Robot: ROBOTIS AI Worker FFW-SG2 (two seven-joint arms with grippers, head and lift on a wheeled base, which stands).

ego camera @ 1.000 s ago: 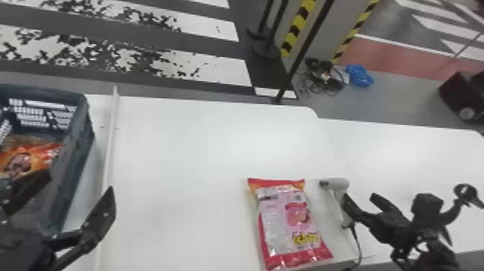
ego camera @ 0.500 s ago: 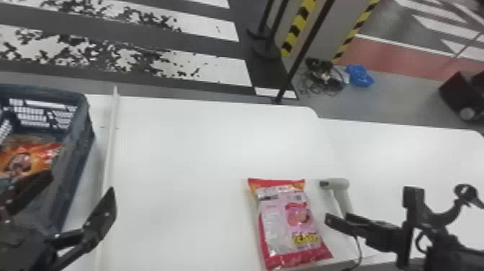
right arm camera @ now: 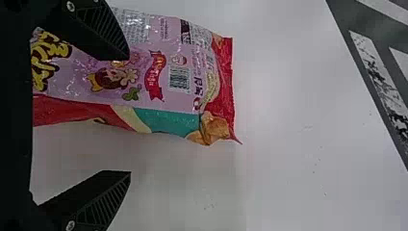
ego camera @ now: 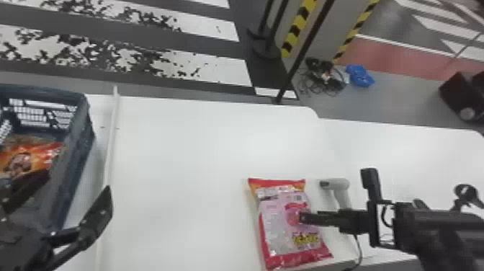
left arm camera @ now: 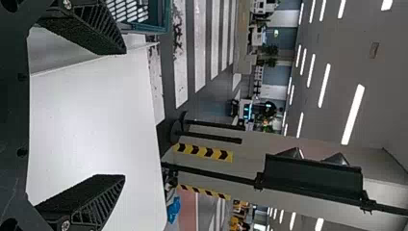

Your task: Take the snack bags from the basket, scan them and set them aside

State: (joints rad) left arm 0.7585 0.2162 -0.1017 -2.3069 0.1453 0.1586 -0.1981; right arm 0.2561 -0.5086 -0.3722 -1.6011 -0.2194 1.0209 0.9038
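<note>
Above the white tabletop (right arm camera: 288, 110), in the right wrist view, my right gripper (right arm camera: 129, 115) was wide, one finger over the pink-and-red plastic snack bag (right arm camera: 159, 86), the other beyond its side. I judged the step to be grasping it for scanning; doing that well meant centring across its width, squeezing lightly and leaving the black-and-white barcode (right arm camera: 179, 78) uncovered. The barcode end pointed away from the wrist. In the head view, the bag lay beside the pale grey scanner (ego camera: 338, 184), its long axis running from the table's near edge outward, far end slanting slightly left. In the left wrist view, my left gripper (left arm camera: 125, 115) was wide and empty, near the blue-grey plastic basket (left arm camera: 168, 19).
</note>
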